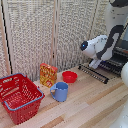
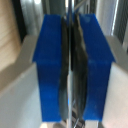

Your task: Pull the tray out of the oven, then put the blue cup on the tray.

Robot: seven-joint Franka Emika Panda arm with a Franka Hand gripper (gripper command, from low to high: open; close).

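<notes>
Low, pincer (image 1: 95,63) on tray (image 1: 93,73).

The blue cup (image 1: 60,91) stood upright on the worktop, a light blue mug with its handle turned toward the exterior view's left. The tray (image 1: 93,73), a dark rack of thin parallel bars, lay flat and stuck out from the oven (image 1: 120,56) toward the cup, well apart from it. Only part of the black oven showed, at the exterior view's right edge, behind the arm.
</notes>
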